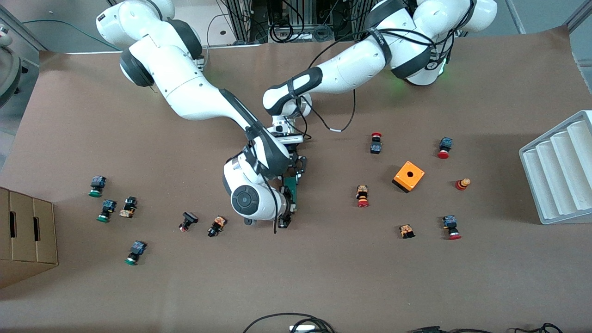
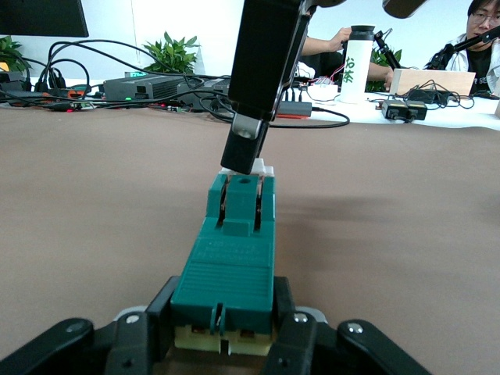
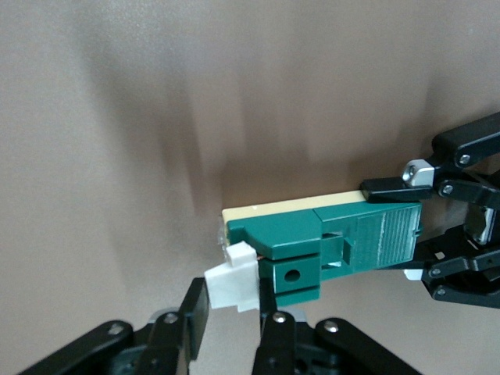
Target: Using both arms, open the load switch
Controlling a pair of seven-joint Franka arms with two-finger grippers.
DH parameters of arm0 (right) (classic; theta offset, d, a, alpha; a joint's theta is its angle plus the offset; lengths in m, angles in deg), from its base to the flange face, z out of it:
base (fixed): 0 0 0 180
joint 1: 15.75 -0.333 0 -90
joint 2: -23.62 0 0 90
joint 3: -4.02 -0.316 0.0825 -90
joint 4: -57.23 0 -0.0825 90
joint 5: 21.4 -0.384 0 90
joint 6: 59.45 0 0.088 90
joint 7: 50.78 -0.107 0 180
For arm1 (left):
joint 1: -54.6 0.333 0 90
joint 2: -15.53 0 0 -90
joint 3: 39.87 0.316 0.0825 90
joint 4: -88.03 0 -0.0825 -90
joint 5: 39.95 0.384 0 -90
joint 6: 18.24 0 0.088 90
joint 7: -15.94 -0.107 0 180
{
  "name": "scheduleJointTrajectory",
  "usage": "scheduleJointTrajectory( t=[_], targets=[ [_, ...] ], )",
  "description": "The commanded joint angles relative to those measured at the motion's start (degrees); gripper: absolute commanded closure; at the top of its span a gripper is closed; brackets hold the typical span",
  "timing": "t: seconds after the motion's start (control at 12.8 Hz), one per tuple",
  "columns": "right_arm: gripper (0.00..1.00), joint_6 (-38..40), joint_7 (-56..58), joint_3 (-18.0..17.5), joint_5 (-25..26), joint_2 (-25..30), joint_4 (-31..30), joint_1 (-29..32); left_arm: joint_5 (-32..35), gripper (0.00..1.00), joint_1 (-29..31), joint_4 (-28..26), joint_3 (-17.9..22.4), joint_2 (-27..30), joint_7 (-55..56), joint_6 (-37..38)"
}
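Surfaces: mostly moulded plastic on a matt brown paper-like table cover (image 1: 323, 277).
Dark-green rectangular load switch (image 3: 328, 246) is matt plastic, ribbed at one end, with a smooth white plastic tab (image 3: 233, 283); large white jointed arms (image 1: 194, 97) have glossy shells.

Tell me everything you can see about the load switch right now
The load switch is a narrow dark-green block, plastic by the look, with a ribbed top panel, a cream base layer, a slotted raised section with a round hole, and a white piece at one end. It is held up off the brown table, near the middle. The left gripper is shut on its ribbed end, fingers on both sides. The right gripper comes down at the white end, its fingers straddling the white piece.
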Motion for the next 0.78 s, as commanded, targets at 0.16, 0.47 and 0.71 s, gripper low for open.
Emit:
scheduleJointTrajectory(
  t=[0.16,0.47,0.71],
  targets=[
    [0.7,2.82,-0.3,-0.28,-1.6,-0.18,1.66,1.31,0.55,0.49,0.2,1.06,-0.73,-0.95,0.06,-0.47],
    [0.7,3.35,0.05,-0.37,-1.6,1.04,0.61,1.75,0.55,0.46,0.2,1.06,-0.73,-0.95,-0.11,-0.47],
    [0.7,3.35,0.14,-0.28,-1.69,1.66,-0.28,1.67,0.55,0.46,0.2,1.06,-0.73,-0.95,-0.11,-0.47]
  ],
)
